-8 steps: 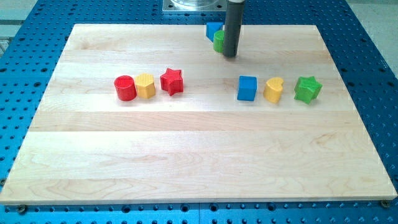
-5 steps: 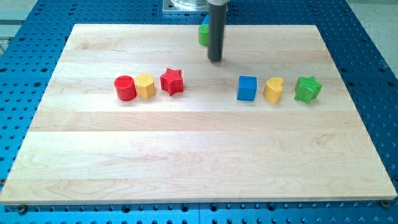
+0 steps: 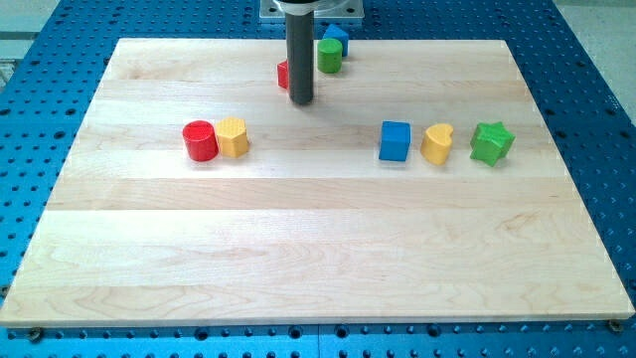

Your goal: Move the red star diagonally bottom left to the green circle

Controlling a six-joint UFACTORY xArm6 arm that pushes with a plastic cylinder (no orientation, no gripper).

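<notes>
red star (image 3: 283,74) sits mostly hidden behind my tip (image 3: 301,101), left of the green circle (image 3: 329,56). it looks light, rigid, likely to spin; push through its middle. the tip is a bare rod, nothing to open or close.

We have just one camera. It looks down at a slant from the near side, high up, and we see the whole desk (image 3: 318,249) at once.

Rod with my tip (image 3: 301,101) touching red star (image 3: 283,74), green circle (image 3: 329,57) just right of the rod, open desk (image 3: 298,249) below it, red cylinder (image 3: 200,141) and yellow block (image 3: 233,137) lower left, blue cube (image 3: 395,141) lower right
</notes>
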